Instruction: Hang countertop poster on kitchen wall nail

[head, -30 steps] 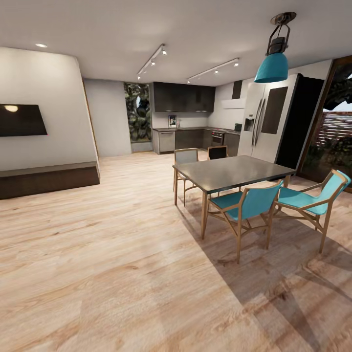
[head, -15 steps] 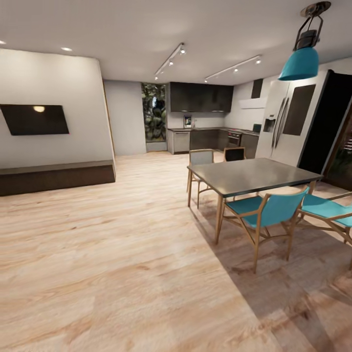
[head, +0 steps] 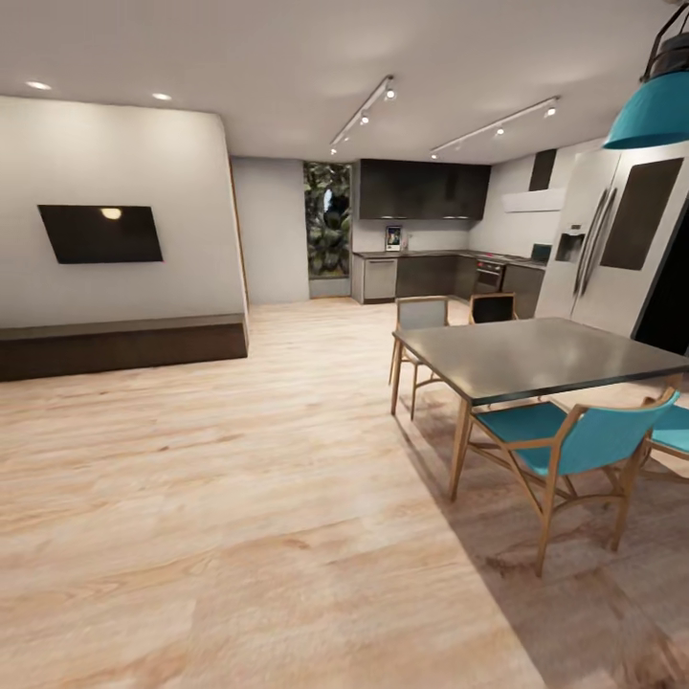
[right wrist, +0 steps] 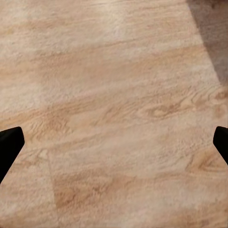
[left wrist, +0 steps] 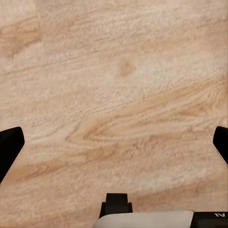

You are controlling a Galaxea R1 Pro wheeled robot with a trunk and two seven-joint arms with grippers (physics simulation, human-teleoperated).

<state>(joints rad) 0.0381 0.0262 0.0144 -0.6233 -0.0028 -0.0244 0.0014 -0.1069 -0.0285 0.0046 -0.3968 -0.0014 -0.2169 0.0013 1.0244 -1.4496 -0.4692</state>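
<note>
Pale wood floor throughout. Dark dining table at right, teal chairs around it, teal pendant lamp above. Black TV on the white wall at left, over a low dark bench. Steel fridge far right.

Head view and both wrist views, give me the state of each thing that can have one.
poster: upright on the far kitchen countertop, not yet picked up
left gripper: open, empty, over wooden floor
right gripper: open, empty
TV screen: dark, wall-mounted
fridge: doors closed
</note>
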